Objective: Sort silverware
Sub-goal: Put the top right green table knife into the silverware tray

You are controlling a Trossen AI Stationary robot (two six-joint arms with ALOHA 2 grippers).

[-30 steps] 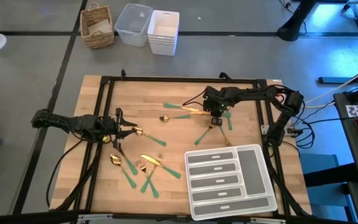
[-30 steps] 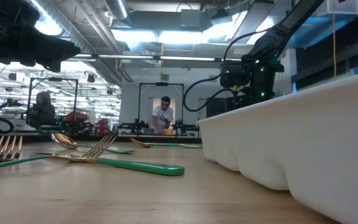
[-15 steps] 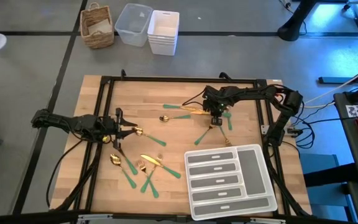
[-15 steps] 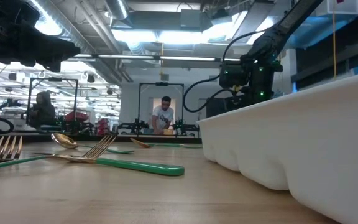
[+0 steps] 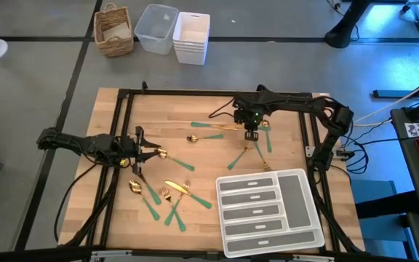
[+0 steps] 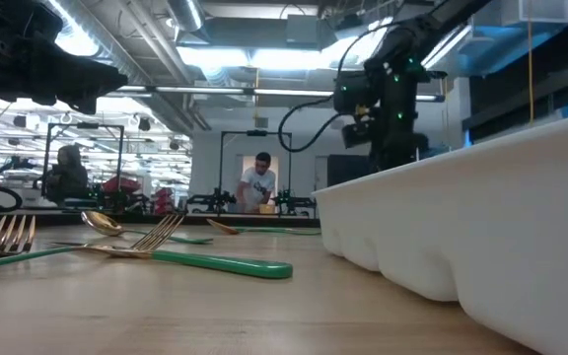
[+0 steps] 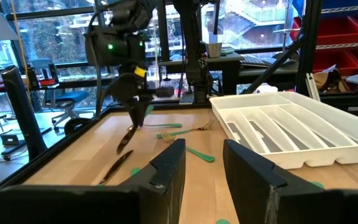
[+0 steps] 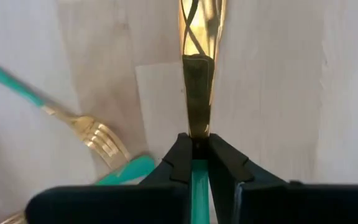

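Observation:
My right gripper (image 5: pixel 252 132) hangs over the far middle of the table, shut on a knife with a gold blade (image 8: pixel 199 68) and green handle. The left wrist view shows that gripper (image 7: pixel 137 94) with the knife (image 7: pixel 127 134) slanting down below it. My left gripper (image 5: pixel 142 153) waits open (image 7: pixel 202 155) near the table's left side, beside a gold spoon (image 5: pixel 160 153). More green-handled silverware lies flat: a cluster (image 5: pixel 167 193) near the front, forks (image 5: pixel 246 154) under the right arm, and a fork (image 8: pixel 98 138) beside the held knife. My right gripper pinches the knife between its two fingers (image 8: pixel 180 155) where the green handle (image 8: pixel 197 177) meets the gold blade. The fingers come from above, pointing down, and lie along the knife. The blade sticks out past the fingertips and hangs tilted above the wood (image 7: pixel 123 146).
A white compartmented tray (image 5: pixel 302 191) sits at the near right; its wall (image 6: pixel 481 227) fills the right of the low view. A wicker basket (image 5: pixel 113 30) and white bins (image 5: pixel 191 36) stand on the floor beyond the far edge. A person stands far behind (image 6: pixel 261 182).
My right gripper has risen and shifted slightly toward the table's far edge, its arm swinging up with it and carrying the knife. My left arm has kept still.

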